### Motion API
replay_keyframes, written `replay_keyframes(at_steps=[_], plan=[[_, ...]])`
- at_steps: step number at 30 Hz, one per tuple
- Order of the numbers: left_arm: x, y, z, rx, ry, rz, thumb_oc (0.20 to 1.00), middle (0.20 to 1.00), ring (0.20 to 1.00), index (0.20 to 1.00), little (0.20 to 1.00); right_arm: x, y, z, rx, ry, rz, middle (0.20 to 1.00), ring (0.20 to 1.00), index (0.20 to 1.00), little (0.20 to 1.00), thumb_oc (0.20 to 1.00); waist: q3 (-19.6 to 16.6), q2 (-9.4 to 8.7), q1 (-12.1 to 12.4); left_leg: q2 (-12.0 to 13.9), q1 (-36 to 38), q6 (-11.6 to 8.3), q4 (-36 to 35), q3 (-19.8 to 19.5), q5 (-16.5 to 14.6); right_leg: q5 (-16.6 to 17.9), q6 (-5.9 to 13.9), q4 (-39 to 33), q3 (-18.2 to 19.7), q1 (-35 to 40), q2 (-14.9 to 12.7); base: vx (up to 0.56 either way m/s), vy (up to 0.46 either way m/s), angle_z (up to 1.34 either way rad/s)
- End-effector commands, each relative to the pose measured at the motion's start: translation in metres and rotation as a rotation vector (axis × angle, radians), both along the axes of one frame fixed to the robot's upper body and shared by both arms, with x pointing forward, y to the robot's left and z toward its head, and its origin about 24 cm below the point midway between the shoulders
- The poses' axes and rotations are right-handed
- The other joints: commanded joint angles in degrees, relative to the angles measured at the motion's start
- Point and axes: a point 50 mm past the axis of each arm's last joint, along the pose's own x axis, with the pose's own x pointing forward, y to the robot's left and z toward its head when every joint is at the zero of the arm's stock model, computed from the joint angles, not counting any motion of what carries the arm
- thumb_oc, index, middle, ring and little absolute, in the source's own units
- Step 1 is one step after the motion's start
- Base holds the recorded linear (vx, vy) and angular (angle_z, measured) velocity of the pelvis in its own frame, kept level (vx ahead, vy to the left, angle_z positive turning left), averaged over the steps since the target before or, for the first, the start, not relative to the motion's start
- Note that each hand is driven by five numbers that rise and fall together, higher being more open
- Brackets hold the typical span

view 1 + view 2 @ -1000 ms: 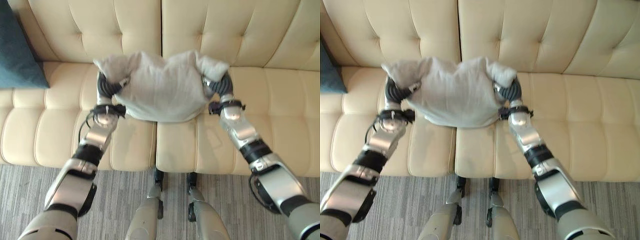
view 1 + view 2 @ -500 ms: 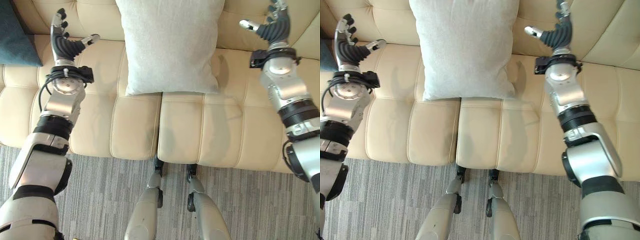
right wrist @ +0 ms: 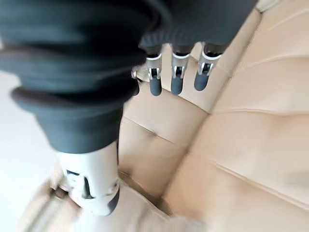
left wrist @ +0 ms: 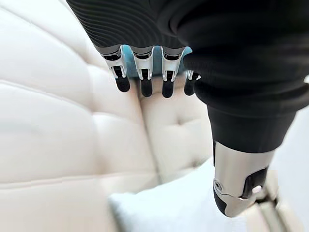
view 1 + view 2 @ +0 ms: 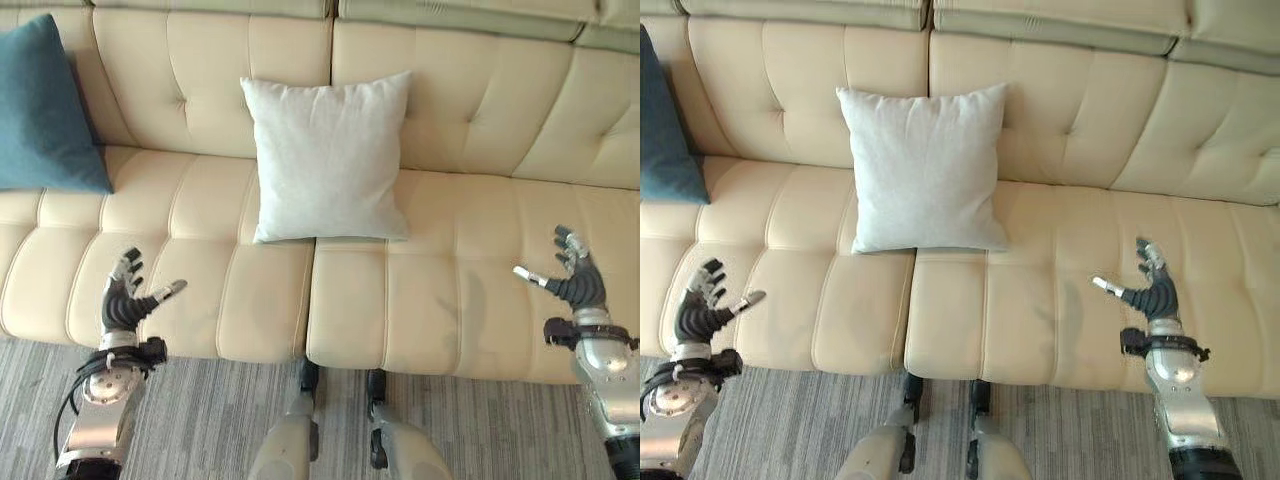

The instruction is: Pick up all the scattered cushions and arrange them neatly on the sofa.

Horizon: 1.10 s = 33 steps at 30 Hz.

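The pale grey square fabric cushion (image 5: 327, 157) is propped against the backrest of the cream tufted leather sofa (image 5: 480, 290), around 12 o'clock. The left robot hand (image 5: 125, 300) at 8 and the right robot hand (image 5: 572, 280) at 4 are both spread wide, holding nothing. My worry: the leather looks slick, so the cushion could slide flat. A teal cushion (image 5: 45, 105) sits at 10.

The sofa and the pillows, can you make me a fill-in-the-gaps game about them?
1. The white pillow leans against the sofa's ____.
2. The pillow at the sofa's left end is ____ in colour.
3. Both the left robot hand and the right robot hand have their fingers ____.

Missing words: backrest; blue; open
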Motion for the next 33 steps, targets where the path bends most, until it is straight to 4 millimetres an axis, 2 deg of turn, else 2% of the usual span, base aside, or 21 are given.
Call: replay_keyframes(at_steps=[1, 4, 8, 12, 14, 15, 16, 17, 18, 19, 20, 21, 22, 23, 24, 25, 27, 28, 30, 33], plan=[[-0.026, 0.01, -0.039, 0.043, 0.242, 0.001, 1.0, 1.0, 1.0, 1.0, 1.0, -0.018, -0.001, -0.034, -0.099, 0.21, 0.068, 1.0, 1.0, 1.0, 1.0, 1.0, -5.79, -0.19, -0.66, -1.17, 7.08, -0.25, 0.51, 1.03, -7.95, -1.9, 4.75, 0.64, -0.98, 1.9, -3.37, -0.06, 0.003, -0.13], [-0.055, 0.006, -0.079, -0.019, 0.439, 0.028, 1.0, 1.0, 1.0, 1.0, 1.0, -0.033, 0.0, -0.063, -0.115, 0.357, 0.058, 1.0, 1.0, 1.0, 1.0, 1.0, -6.68, -0.19, -0.89, -1.05, 8.5, 0.19, 1.73, 1.58, -9.01, -2.57, 4.55, 1.34, -0.38, 3.15, -3.2, -0.06, 0.022, -0.08], [-0.079, 0.001, -0.108, -0.069, 0.58, 0.074, 1.0, 1.0, 1.0, 1.0, 1.0, -0.052, 0.0, -0.092, -0.082, 0.492, 0.018, 1.0, 1.0, 1.0, 1.0, 1.0, -7.6, -0.37, -1.05, -1.09, 10.53, 0.66, 2.67, 2.09, -10.07, -2.98, 4.33, 1.86, 0.44, 5.12, -3.34, -0.06, 0.036, -0.2], [-0.087, 0.001, -0.111, -0.069, 0.592, 0.092, 1.0, 1.0, 1.0, 1.0, 1.0, -0.061, -0.005, -0.099, -0.057, 0.521, -0.043, 1.0, 1.0, 1.0, 1.0, 1.0, -6.63, -0.34, -1.5, -1.37, 11.07, 1.23, 3.13, 2.69, -10.36, -1.98, 4.47, 2.64, 1.22, 4.47, -3.5, -0.14, 0.053, -0.08], [-0.08, 0.006, -0.104, -0.065, 0.545, 0.121, 1.0, 1.0, 1.0, 1.0, 1.0, -0.055, -0.004, -0.097, -0.033, 0.484, -0.067, 1.0, 1.0, 1.0, 1.0, 1.0, -4.28, -0.39, -1.85, -1.4, 9.44, 1.43, 4.01, 3.21, -9.64, 0.75, 5.28, 4.62, 1.99, 0.78, -3.54, -0.44, -0.003, -0.2], [-0.074, 0.01, -0.098, -0.065, 0.503, 0.145, 1.0, 1.0, 1.0, 1.0, 1.0, -0.048, 0.001, -0.095, -0.019, 0.46, -0.066, 1.0, 1.0, 1.0, 1.0, 1.0, -2.84, -0.35, -1.77, -1.01, 7.22, 1.62, 4.79, 3.4, -8.81, 1.0, 5.44, 6.54, 1.58, -1.62, -3.32, -0.55, -0.024, -0.24], [-0.069, 0.014, -0.093, -0.056, 0.471, 0.157, 1.0, 1.0, 1.0, 1.0, 1.0, -0.044, 0.003, -0.094, -0.002, 0.442, -0.07, 1.0, 1.0, 1.0, 1.0, 1.0, -2.18, -0.07, -1.53, -0.56, 5.01, 1.71, 5.39, 3.62, -7.79, -0.4, 5.26, 9.24, 0.89, -2.7, -2.98, -0.54, -0.009, -0.29], [-0.065, 0.016, -0.089, -0.053, 0.455, 0.161, 1.0, 1.0, 1.0, 1.0, 1.0, -0.044, 0.006, -0.095, 0.017, 0.432, -0.077, 1.0, 1.0, 1.0, 1.0, 1.0, -1.84, 0.43, -0.95, -0.07, 3.16, 1.63, 5.78, 3.77, -6.45, -3.98, 4.43, 13.33, 0.16, -2.24, -2.38, -0.33, 0.002, -0.31], [-0.065, 0.016, -0.089, -0.053, 0.455, 0.161, 1.0, 1.0, 1.0, 1.0, 1.0, -0.044, 0.006, -0.095, 0.018, 0.431, -0.077, 1.0, 1.0, 1.0, 1.0, 1.0, -1.96, 0.39, -0.97, -0.1, 2.93, 1.62, 5.79, 3.77, -6.32, -3.94, 4.41, 13.4, 0.16, -2.5, -2.41, -0.46, -0.028, -0.17], [-0.064, 0.018, -0.088, -0.056, 0.446, 0.176, 1.0, 1.0, 1.0, 1.0, 1.0, -0.044, 0.009, -0.098, 0.048, 0.424, -0.088, 1.0, 1.0, 1.0, 1.0, 1.0, -2.51, 1.87, 0.63, 1.41, 1.48, 1.51, 4.36, 3.24, -3.26, -10.94, 2.53, 26.41, 0.4, -0.22, -0.68, -0.31, -0.033, -0.05], [-0.063, 0.018, -0.088, -0.056, 0.446, 0.175, 1.0, 1.0, 1.0, 1.0, 1.0, -0.044, 0.009, -0.098, 0.048, 0.424, -0.088, 1.0, 1.0, 1.0, 1.0, 1.0, -2.67, 1.95, 0.69, 1.52, 1.27, 1.48, 4.33, 3.26, -3.14, -10.77, 2.49, 26.32, 0.41, -0.43, -0.57, -0.41, -0.08, 0.17], [-0.066, 0.018, -0.089, -0.058, 0.451, 0.184, 1.0, 1.0, 1.0, 1.0, 1.0, -0.045, 0.008, -0.098, 0.05, 0.42, -0.1, 1.0, 1.0, 1.0, 1.0, 1.0, -2.95, 1.84, 1.27, 1.42, 0.46, 1.35, 3.98, 3.02, -2.03, -10.09, 2.81, 29.56, 1.37, 1.04, 0.12, -0.19, -0.116, 0.13], [-0.07, 0.017, -0.091, -0.062, 0.46, 0.198, 1.0, 1.0, 1.0, 1.0, 1.0, -0.045, 0.008, -0.097, 0.046, 0.412, -0.113, 1.0, 1.0, 1.0, 1.0, 1.0, -3.02, 1.24, 2.03, 1.16, -0.91, 0.96, 3.93, 2.97, -1.2, -10.8, 2.49, 28.41, 1.94, 3.77, 0.18, -0.26, -0.209, 0.12], [-0.065, 0.014, -0.089, -0.068, 0.433, 0.188, 1.0, 1.0, 1.0, 1.0, 1.0, -0.041, 0.01, -0.094, 0.046, 0.391, -0.108, 1.0, 1.0, 1.0, 1.0, 1.0, -3.29, 0.36, 3.44, 1.27, -2.43, 0.29, 3.82, 2.56, -0.36, -15.35, 1.23, 22.42, 1.61, 8.41, 1.28, -0.25, -0.245, -0.05], [-0.062, 0.01, -0.09, -0.076, 0.426, 0.179, 1.0, 1.0, 1.0, 1.0, 1.0, -0.039, 0.01, -0.094, 0.041, 0.389, -0.107, 1.0, 1.0, 1.0, 1.0, 1.0, -3.57, -0.02, 4.38, 1.64, -4.21, -0.63, 3.79, 2.64, 1.4, -16.86, 0.24, 17.11, 1.57, 10.6, 2.15, -0.27, -0.264, -0.12], [-0.06, 0.007, -0.09, -0.085, 0.416, 0.178, 1.0, 1.0, 1.0, 1.0, 1.0, -0.036, 0.01, -0.092, 0.043, 0.374, -0.11, 1.0, 1.0, 1.0, 1.0, 1.0, -3.6, 0.11, 4.75, 2.56, -5.73, -2.0, 3.62, 2.75, 3.45, -17.37, -0.86, 12.88, 1.82, 11.16, 3.48, -0.28, -0.218, -0.23], [-0.053, 0.002, -0.089, -0.094, 0.396, 0.165, 1.0, 1.0, 1.0, 1.0, 1.0, -0.033, 0.007, -0.085, 0.039, 0.339, -0.119, 1.0, 1.0, 1.0, 1.0, 1.0, -3.09, 0.78, 4.41, 3.61, -7.26, -3.74, 2.48, 3.1, 5.37, -16.67, -1.71, 9.61, 1.49, 10.38, 5.03, -0.31, -0.166, -0.13], [-0.048, -0.002, -0.089, -0.099, 0.384, 0.148, 1.0, 1.0, 1.0, 1.0, 1.0, -0.03, 0.004, -0.082, 0.034, 0.332, -0.126, 1.0, 1.0, 1.0, 1.0, 1.0, -2.53, 0.93, 4.02, 3.65, -8.01, -3.97, 2.71, 3.23, 4.8, -15.93, -1.83, 9.01, 0.86, 9.67, 5.07, -0.4, -0.153, 0.28], [-0.04, -0.008, -0.087, -0.091, 0.373, 0.107, 1.0, 1.0, 1.0, 1.0, 1.0, -0.029, 0.001, -0.079, 0.026, 0.327, -0.132, 1.0, 1.0, 1.0, 1.0, 1.0, -1.69, 0.33, 3.0, 2.62, -8.07, -3.09, 6.12, 3.09, 1.85, -13.73, -1.35, 8.21, -0.25, 7.99, 4.09, -0.38, -0.107, 0.37], [-0.037, -0.015, -0.087, -0.093, 0.374, 0.068, 1.0, 1.0, 1.0, 1.0, 1.0, -0.031, 0.0, -0.078, 0.028, 0.318, -0.134, 1.0, 1.0, 1.0, 1.0, 1.0, -1.48, -1.58, 1.27, 0.81, -5.62, -1.67, 13.39, 2.13, -5.21, -10.85, -0.68, 6.76, -0.8, 6.66, 1.74, -0.27, -0.065, 0.41]])
